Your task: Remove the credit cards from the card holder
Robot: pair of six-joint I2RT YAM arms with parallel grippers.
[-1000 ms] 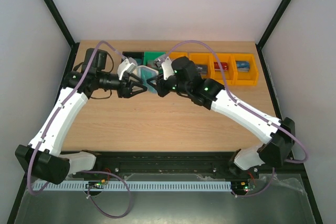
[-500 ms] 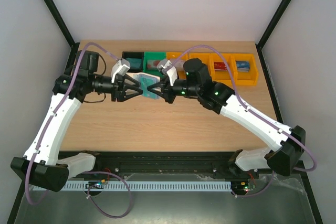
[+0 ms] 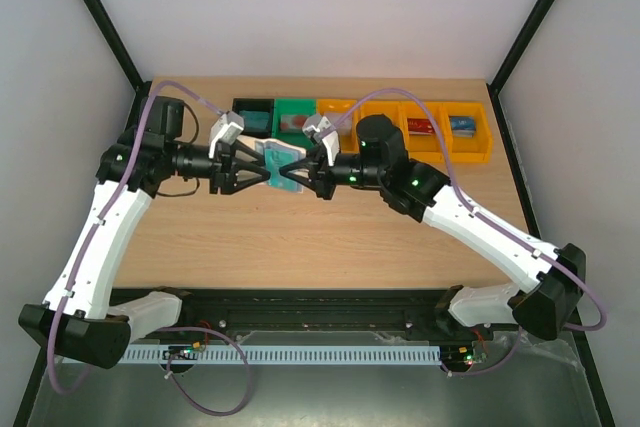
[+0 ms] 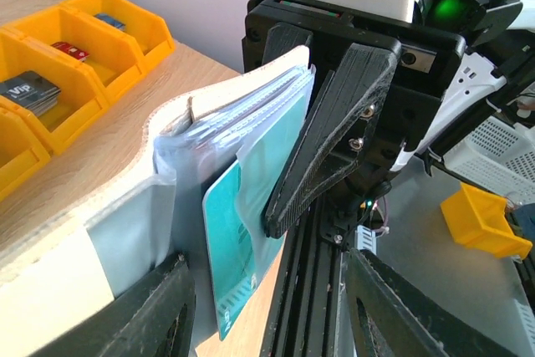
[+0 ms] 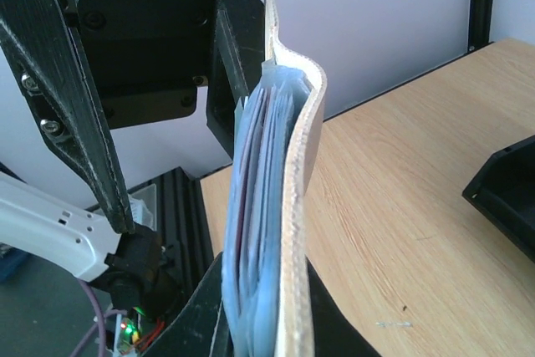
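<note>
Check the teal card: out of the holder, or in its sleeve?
Partly in. In the left wrist view the teal card sits between the card holder's see-through sleeves, one edge bare.

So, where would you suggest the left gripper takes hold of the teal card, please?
Probably its bare end poking from the sleeve: the teal card stands inside the open left gripper, so close across its faces; the right gripper pins the card holder.

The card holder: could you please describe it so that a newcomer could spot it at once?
Above the wooden table, before the row of bins, the left gripper and right gripper meet. The card holder is held between them: unlike the bins, white outside, pale blue sleeves, a teal card showing.
</note>
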